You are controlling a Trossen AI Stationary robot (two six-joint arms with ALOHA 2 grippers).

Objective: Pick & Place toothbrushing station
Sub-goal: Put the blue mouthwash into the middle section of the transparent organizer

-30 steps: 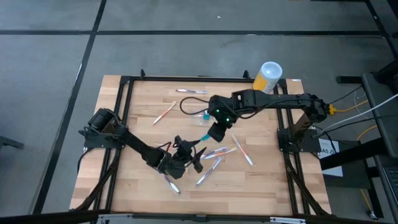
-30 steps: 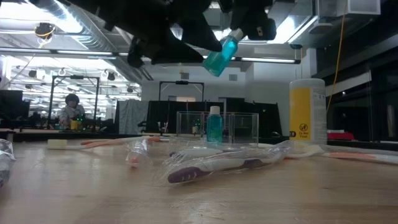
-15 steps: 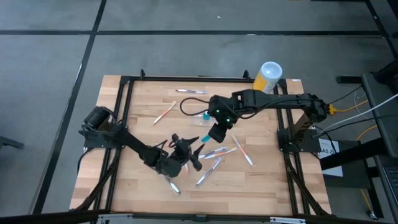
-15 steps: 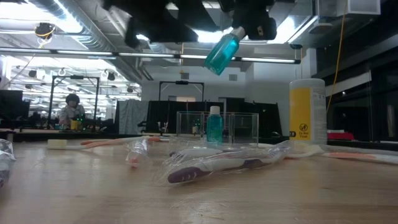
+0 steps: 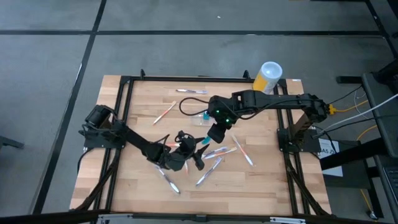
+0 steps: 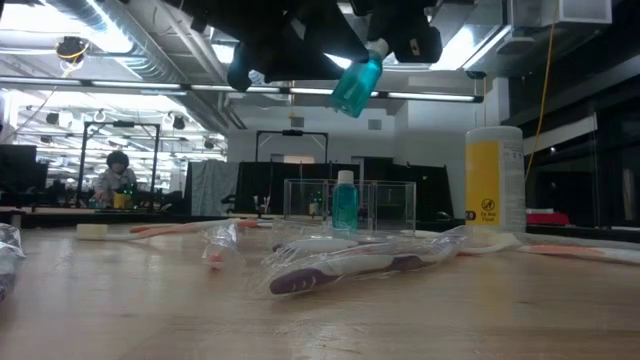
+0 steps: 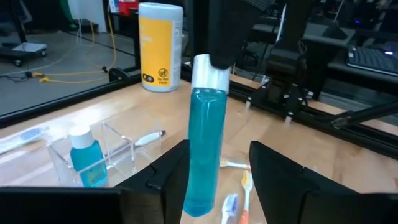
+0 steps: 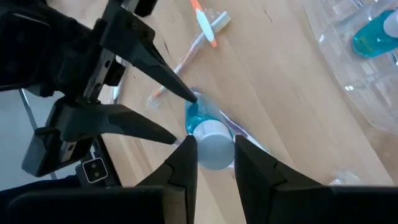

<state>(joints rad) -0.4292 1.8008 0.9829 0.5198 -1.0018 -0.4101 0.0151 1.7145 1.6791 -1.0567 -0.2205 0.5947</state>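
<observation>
A teal mouthwash bottle [image 7: 205, 155] with a white cap hangs in the air under my right gripper [image 8: 214, 149], which is shut on it, above the table's middle [image 5: 205, 140]. My left gripper [image 7: 219, 146] is open and level, with one finger on each side of the bottle's lower body. The clear toothbrushing station [image 6: 350, 205] stands on the table farther back, with a small blue bottle in one compartment [image 7: 84, 155]. My right gripper pinches the bottle's white cap [image 8: 211, 138] between its two fingers, coming from above and slanting down. The bottle hangs tilted below the fingers, clear of the table. My left gripper's fingers [image 7: 171, 171] flank the bottle's lower body; I cannot tell whether either one touches it.
A yellow canister [image 5: 267, 76] with a white lid stands at the far right. Several wrapped toothbrushes [image 5: 214, 157] lie under and around the grippers, more near the far edge [image 5: 189, 91]. A black frame rims the table [image 5: 124, 81]. A person sits far off in the room [image 6: 112, 175].
My left gripper has risen a little and moved toward the hanging bottle, so its fingers now stand around the bottle's lower part. The right gripper and the bottle have kept still.
</observation>
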